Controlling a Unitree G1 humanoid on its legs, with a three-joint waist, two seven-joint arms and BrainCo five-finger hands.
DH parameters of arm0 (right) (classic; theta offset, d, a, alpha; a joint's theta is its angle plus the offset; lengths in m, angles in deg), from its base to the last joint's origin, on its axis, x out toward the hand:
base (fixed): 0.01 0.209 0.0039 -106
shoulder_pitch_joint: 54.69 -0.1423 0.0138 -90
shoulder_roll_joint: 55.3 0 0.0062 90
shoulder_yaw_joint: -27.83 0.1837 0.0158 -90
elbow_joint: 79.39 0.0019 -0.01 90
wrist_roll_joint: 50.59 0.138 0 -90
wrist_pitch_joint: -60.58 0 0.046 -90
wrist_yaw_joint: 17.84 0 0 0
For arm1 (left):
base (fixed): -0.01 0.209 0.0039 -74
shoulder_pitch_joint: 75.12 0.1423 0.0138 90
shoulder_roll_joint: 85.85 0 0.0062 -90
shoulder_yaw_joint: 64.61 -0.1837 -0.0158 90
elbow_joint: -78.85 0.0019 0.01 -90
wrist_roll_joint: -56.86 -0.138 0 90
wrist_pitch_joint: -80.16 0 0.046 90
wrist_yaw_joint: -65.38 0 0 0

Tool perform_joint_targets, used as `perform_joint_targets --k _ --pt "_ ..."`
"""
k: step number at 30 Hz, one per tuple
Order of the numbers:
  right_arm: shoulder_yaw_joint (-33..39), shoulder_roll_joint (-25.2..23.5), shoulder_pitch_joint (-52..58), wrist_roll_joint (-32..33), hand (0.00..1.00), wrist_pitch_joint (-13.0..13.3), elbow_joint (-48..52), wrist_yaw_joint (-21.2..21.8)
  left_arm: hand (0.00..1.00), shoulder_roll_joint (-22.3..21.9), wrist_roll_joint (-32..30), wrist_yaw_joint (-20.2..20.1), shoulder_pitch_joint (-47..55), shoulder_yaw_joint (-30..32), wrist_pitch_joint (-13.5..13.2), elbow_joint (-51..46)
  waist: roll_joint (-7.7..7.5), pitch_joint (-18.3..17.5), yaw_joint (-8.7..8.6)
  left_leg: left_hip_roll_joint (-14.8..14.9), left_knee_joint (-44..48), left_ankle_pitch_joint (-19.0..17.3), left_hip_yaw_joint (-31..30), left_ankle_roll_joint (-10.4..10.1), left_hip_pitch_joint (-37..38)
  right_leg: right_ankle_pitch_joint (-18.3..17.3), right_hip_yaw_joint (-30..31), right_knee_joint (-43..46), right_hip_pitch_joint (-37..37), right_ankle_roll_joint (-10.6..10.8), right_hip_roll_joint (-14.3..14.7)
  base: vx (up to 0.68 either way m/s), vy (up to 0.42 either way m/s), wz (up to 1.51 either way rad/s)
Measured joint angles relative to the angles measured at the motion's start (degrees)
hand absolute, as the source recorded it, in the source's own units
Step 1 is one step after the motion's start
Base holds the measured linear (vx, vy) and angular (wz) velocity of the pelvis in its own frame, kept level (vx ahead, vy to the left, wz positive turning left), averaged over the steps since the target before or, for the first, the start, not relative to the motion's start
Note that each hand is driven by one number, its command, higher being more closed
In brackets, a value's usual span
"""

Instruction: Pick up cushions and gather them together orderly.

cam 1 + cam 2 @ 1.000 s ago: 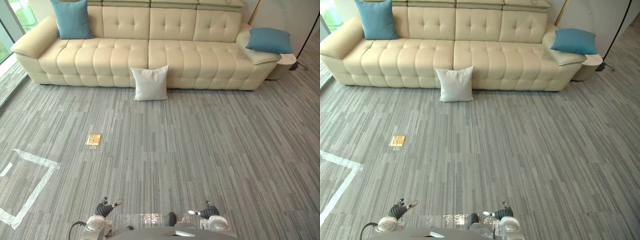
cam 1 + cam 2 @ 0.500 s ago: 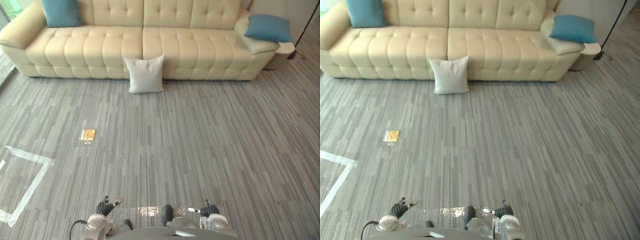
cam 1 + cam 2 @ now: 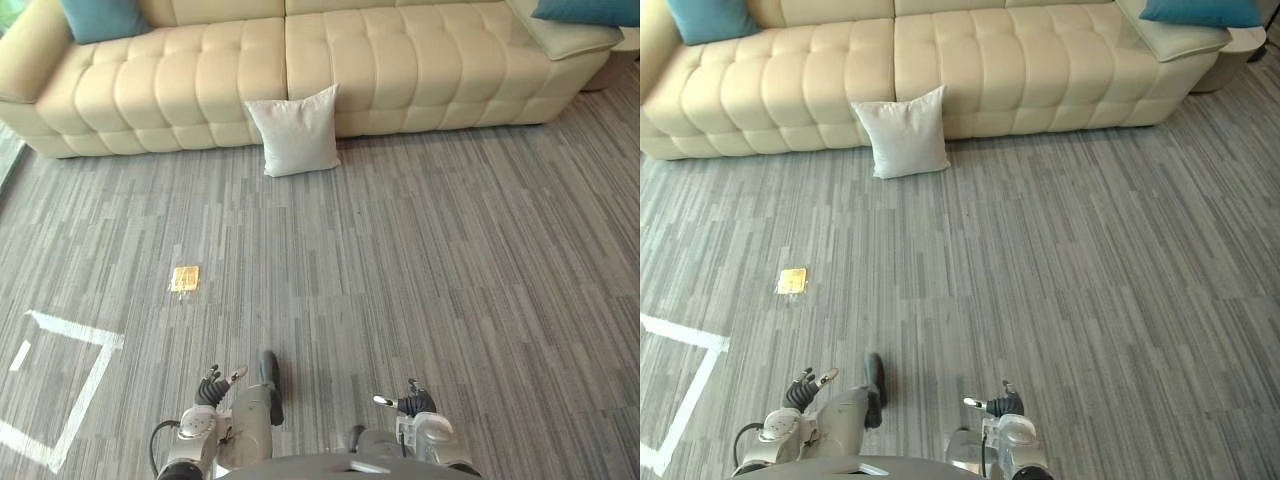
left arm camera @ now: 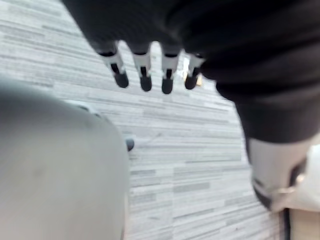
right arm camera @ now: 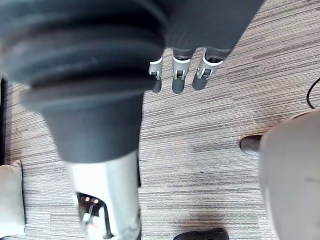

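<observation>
Cream tufted leather sofa [image 3: 400, 70] runs across the top of the head view, its front edge meeting the grey striped carpet [image 3: 450, 260]. The white square fabric cushion [image 3: 296, 132] stands upright on the carpet at upper centre, leaning back against the sofa's front below the seam between the two seat sections. A first teal fabric cushion [image 3: 100, 17] sits on the sofa seat in the upper left corner of the frame, cut off by the top edge. A second teal fabric cushion [image 3: 590, 10] lies on the sofa's armrest in the upper right corner, also cut off. All three are well apart from each other and from me.

On the carpet at left of centre lies a small gold square [image 3: 185, 278], perhaps a flat floor plate, though I cannot tell at this range. A white tape outline [image 3: 75, 335] marks an angled box on the carpet at lower left.

My left hand [image 3: 213, 388] shows low at bottom left of centre, over bare carpet; in its wrist view my fingers [image 4: 145, 75] hang straight and slightly apart, holding nothing. My right hand [image 3: 410, 402] shows at bottom right of centre; its fingers [image 5: 180, 75] also hang loose, side by side, with only carpet past them.
</observation>
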Motion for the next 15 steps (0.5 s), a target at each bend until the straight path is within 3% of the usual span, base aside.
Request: perform_joint_targets --k 1,2,3,5,6,7,9,11,12,13,14,15 --pt "-0.12 -0.08 0.21 -0.49 0.00 -0.07 0.02 0.13 0.00 0.49 0.01 0.05 0.49 -0.37 0.45 0.97 -0.05 0.03 -0.75 -1.35 -1.48 -2.20 0.08 0.74 4.58 5.27 1.59 14.70 -4.86 6.14 -0.56 0.57 0.197 -0.15" --pt "-0.23 -0.17 0.27 -0.54 0.00 -0.10 0.02 0.17 0.00 0.74 0.00 0.11 0.65 -0.73 0.64 1.16 0.01 0.07 -0.98 -1.57 -2.31 -2.92 -0.01 0.99 6.60 6.48 1.90 20.12 -6.75 7.92 -0.49 0.65 0.151 -0.02" --pt "-1.06 -0.35 0.25 -0.88 0.00 -0.13 0.07 0.23 0.00 1.23 0.02 0.20 1.35 -1.60 1.04 1.30 0.10 0.14 -1.37 -1.70 -3.97 -4.04 -0.37 0.96 10.75 6.45 1.26 31.53 -10.66 7.89 0.22 0.53 0.079 -0.03" --pt "-2.51 -0.43 0.39 -1.43 0.00 -0.12 1.05 0.70 0.00 1.40 0.02 0.33 2.17 -2.53 1.32 1.23 0.30 0.27 -1.67 -1.62 -7.71 -4.21 -0.94 1.06 17.35 4.00 -1.68 41.53 -15.40 3.05 1.36 0.47 0.022 -0.10" --pt "-2.91 -0.19 0.31 -1.46 0.00 -0.02 2.66 0.76 0.00 1.23 0.02 0.34 2.65 -3.39 1.33 1.16 1.48 0.89 -2.05 -1.00 -11.28 -4.21 -1.69 1.06 22.45 1.85 -5.05 44.80 -18.53 -0.77 2.45 0.52 -0.036 -0.10" --pt "-3.37 -0.08 0.32 -1.46 0.00 0.17 3.70 0.74 0.00 1.04 0.02 0.32 2.64 -4.01 1.34 1.13 1.89 1.03 -2.46 -0.35 -13.08 -4.21 -2.16 1.06 25.56 0.38 -7.34 44.99 -21.23 -2.83 3.45 0.62 -0.090 -0.02" --pt "-4.00 0.69 0.21 -1.48 0.00 0.97 5.43 0.86 0.00 0.14 0.00 0.29 0.92 -5.57 1.34 1.15 2.75 1.66 -3.29 2.35 -14.41 -4.20 -2.45 1.06 30.76 -3.82 -11.23 35.24 -28.94 -7.31 7.07 0.58 -0.154 0.18" --pt "-3.94 1.06 0.29 -1.13 0.00 1.23 6.70 0.95 0.00 -0.54 -0.02 0.31 0.22 -6.88 1.26 1.19 3.00 1.84 -4.40 4.17 -14.06 -4.19 -4.12 1.00 32.91 -1.46 -11.26 20.61 -32.87 -7.45 10.01 0.59 -0.236 0.40" --pt "-4.09 1.26 0.61 -1.32 0.00 1.26 7.34 0.87 0.00 -0.50 -0.08 0.25 0.40 -7.88 1.26 1.36 2.69 1.64 -5.34 4.54 -13.92 -4.27 -5.62 -1.90 34.73 6.14 -10.37 5.68 -32.31 -7.72 11.38 0.64 -0.272 0.58" --pt "-4.13 1.30 1.44 -1.17 0.00 1.24 7.32 0.84 0.00 -0.66 -0.48 0.15 0.51 -8.78 1.28 1.33 1.68 1.31 -5.74 4.31 -13.64 -4.56 -6.91 -4.45 36.39 18.67 -9.27 -3.53 -30.35 -8.78 11.06 0.72 -0.276 0.46" --pt "-3.97 2.75 -1.32 -1.59 0.00 0.94 6.24 0.70 0.00 -2.84 -1.68 -0.26 -1.43 -10.51 0.84 2.17 5.04 2.13 -5.24 6.27 -13.62 -5.83 -11.10 -5.58 35.89 18.81 -8.54 -2.52 -29.01 -10.59 13.10 0.52 -0.203 0.31" --pt "-3.87 3.01 -1.64 -1.64 0.00 1.02 5.96 0.73 0.00 -3.23 -2.04 -0.26 -1.97 -10.85 0.52 2.13 5.23 2.30 -5.28 5.97 -14.40 -5.74 -11.91 -5.71 35.46 17.86 -8.53 -1.62 -29.10 -10.60 13.04 0.52 -0.236 0.19"
